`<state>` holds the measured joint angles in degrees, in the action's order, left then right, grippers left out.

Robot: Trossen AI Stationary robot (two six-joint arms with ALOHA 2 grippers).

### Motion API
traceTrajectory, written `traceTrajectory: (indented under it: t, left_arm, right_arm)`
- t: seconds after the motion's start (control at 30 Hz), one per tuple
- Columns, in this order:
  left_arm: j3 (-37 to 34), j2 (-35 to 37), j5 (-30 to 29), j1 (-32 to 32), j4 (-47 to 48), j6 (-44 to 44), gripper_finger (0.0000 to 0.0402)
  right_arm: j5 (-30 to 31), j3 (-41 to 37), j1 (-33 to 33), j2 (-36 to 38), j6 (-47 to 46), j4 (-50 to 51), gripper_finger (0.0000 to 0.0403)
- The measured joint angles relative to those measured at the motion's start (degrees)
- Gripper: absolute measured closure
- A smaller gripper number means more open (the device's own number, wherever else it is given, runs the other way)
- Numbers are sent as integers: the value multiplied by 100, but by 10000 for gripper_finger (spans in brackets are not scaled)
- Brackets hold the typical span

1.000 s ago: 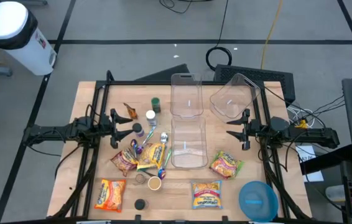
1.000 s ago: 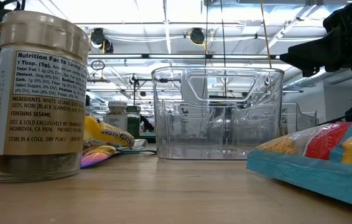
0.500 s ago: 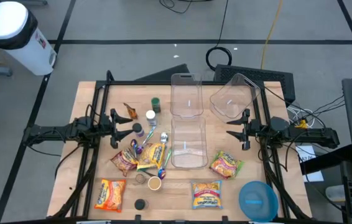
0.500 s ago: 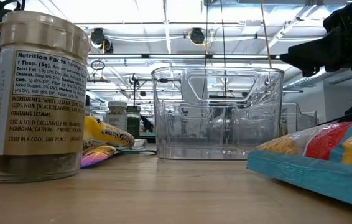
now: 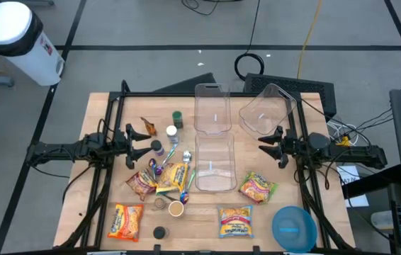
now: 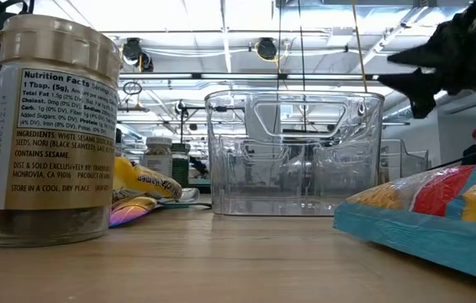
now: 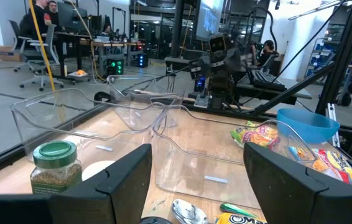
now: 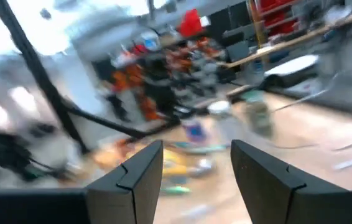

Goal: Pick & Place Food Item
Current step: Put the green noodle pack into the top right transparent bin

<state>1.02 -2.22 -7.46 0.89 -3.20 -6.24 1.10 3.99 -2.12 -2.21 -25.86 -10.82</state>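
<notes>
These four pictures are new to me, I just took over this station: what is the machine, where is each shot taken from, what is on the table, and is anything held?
Two dark robot arms work at a wooden table. The high view looks straight down; the low view sits at table height; each wrist view looks out past that arm's own jaws. The left gripper hangs over the table's left side, the right gripper over its right. Both have open jaws and hold nothing. On the table lie clear plastic tubs, yellow-and-red noodle packets, a green-lidded spice jar, a blue plastic bowl and small snack wrappers.
</notes>
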Motion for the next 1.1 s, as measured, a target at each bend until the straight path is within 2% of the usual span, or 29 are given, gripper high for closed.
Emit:
traceTrajectory:
  t: [0.1,0.17,0.27,0.37,0.53,0.63,0.73,0.83,0.93,1.1]
  left_arm:
    - [0,0,0,1,-2,0,139]
    - [0,0,0,2,0,0,140]
    - [0,0,0,0,-2,0,140]
    - [0,0,0,2,0,0,140]
    - [0,0,-2,0,0,0,139]
    - [0,0,-4,2,0,0,139]
    - [0,-2,-4,1,4,0,139]
    - [0,0,-4,0,3,0,140]
    - [0,0,-4,2,0,0,140]
    - [0,0,-7,2,6,0,139]
  right_arm:
    - [-954,-2,120,-280,-261,-1572,216]
    - [-1339,-2,390,-583,-217,-2871,203]
    - [-1618,-2,978,-1163,210,-4263,170]
    - [-1533,54,1766,-1872,603,-4689,136]
    - [-123,724,3062,-3166,1016,-3527,100]
    - [816,1643,3446,-3678,902,-1236,98]
    - [1728,2515,3594,-4137,35,1629,105]
    - [2132,2843,3598,-4533,-942,3210,114]
    - [2135,2716,3594,-4818,-1565,3589,120]
    - [2146,2251,3547,-5102,-2048,3177,124]
